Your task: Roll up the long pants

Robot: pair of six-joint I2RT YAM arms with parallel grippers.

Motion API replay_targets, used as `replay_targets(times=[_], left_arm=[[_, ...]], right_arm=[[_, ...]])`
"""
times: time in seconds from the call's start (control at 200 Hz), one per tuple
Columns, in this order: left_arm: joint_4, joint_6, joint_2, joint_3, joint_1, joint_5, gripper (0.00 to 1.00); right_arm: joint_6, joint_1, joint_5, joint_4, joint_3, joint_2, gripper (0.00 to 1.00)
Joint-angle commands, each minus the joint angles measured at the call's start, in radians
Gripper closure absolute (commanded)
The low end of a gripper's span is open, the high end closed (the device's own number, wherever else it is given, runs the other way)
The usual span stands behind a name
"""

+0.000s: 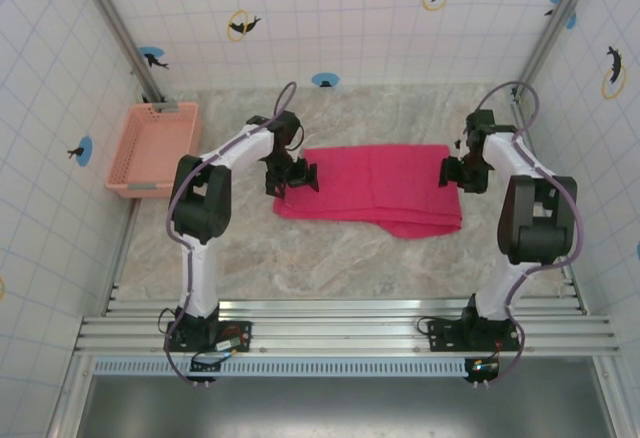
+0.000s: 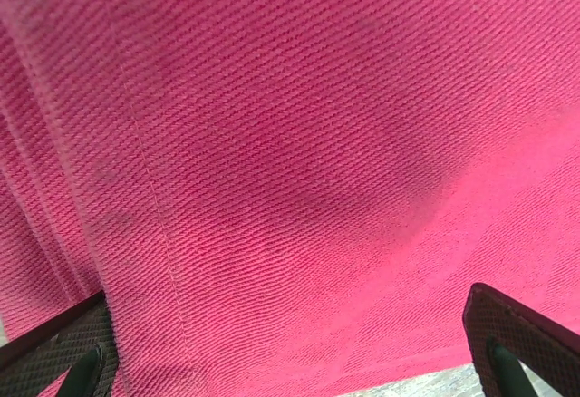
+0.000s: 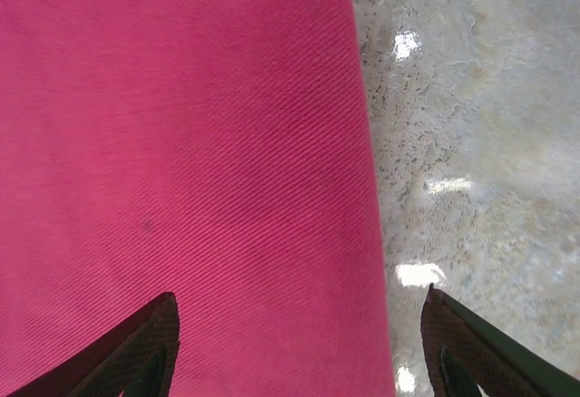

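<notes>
The long pants (image 1: 375, 188) lie folded flat as a bright pink-red rectangle in the middle of the table. My left gripper (image 1: 292, 175) hovers over their left end, open, jaws wide with nothing between them. In the left wrist view the pants (image 2: 299, 161) lie right under the gripper (image 2: 299, 361), a seam running down the left. My right gripper (image 1: 456, 173) hangs over the right end, open. In the right wrist view the gripper (image 3: 299, 352) straddles the right edge of the pants (image 3: 181, 143), one finger (image 3: 145, 347) over cloth, the other over bare table.
A pale salmon-pink plastic basket (image 1: 150, 148) stands at the left wall. Tiled walls close in on three sides. The marble tabletop (image 1: 330, 258) is bare in front of the pants, with the metal rail and arm bases at the near edge.
</notes>
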Motion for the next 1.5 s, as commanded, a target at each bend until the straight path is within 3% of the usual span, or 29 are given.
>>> replay_targets(times=[0.0, 0.095, 0.16, 0.215, 0.3, 0.335, 0.52, 0.726, 0.901, 0.961, 1.031, 1.146, 1.256, 1.366, 1.496], left_arm=[[0.002, -0.038, -0.003, -0.037, -0.014, 0.021, 0.02], [0.008, -0.049, 0.001, -0.060, -0.021, 0.019, 0.03], [0.010, -0.058, 0.013, -0.067, -0.021, 0.015, 0.02], [0.011, -0.063, 0.028, -0.062, -0.021, 0.005, 0.03], [-0.001, -0.068, 0.075, -0.015, -0.021, -0.018, 0.02], [-0.012, -0.071, 0.104, 0.022, -0.021, -0.025, 0.02], [-0.057, -0.134, 0.337, 0.330, -0.018, -0.007, 0.03], [-0.035, -0.285, 0.601, 0.743, -0.001, 0.054, 0.03], [0.173, -0.518, 0.702, 0.791, 0.039, 0.112, 0.02], [0.218, -0.565, 0.713, 0.798, 0.056, 0.096, 0.03], [0.279, -0.608, 0.713, 0.798, 0.076, 0.075, 0.03], [0.390, -0.696, 0.721, 0.813, 0.109, 0.073, 0.02], [0.442, -0.744, 0.719, 0.831, 0.138, 0.112, 0.02], [0.511, -0.748, 0.673, 0.794, 0.166, 0.188, 0.03], [0.504, -0.676, 0.574, 0.747, 0.207, 0.200, 0.02]], right_arm=[[-0.061, -0.006, -0.021, 0.013, 0.029, 0.074, 0.28], [-0.067, -0.009, -0.077, 0.010, 0.075, 0.159, 0.33], [-0.064, -0.011, -0.093, 0.004, 0.109, 0.201, 0.42], [-0.056, -0.014, -0.119, 0.002, 0.128, 0.219, 0.53], [-0.041, -0.018, -0.150, -0.008, 0.146, 0.229, 0.82], [-0.033, -0.020, -0.170, -0.014, 0.149, 0.231, 0.89], [0.037, 0.012, -0.253, -0.026, 0.049, 0.148, 0.92], [0.158, 0.128, -0.259, -0.035, -0.129, -0.019, 0.91], [0.303, 0.327, -0.214, -0.046, -0.222, -0.123, 0.86], [0.385, 0.401, -0.195, -0.033, -0.254, -0.166, 0.75], [0.491, 0.473, -0.195, 0.010, -0.301, -0.210, 0.56], [0.596, 0.554, -0.276, 0.049, -0.341, -0.248, 0.31], [0.579, 0.589, -0.382, 0.017, -0.289, -0.287, 0.27], [0.450, 0.593, -0.320, -0.200, -0.115, -0.318, 0.26], [0.311, 0.595, -0.231, -0.374, 0.065, -0.315, 0.25]])
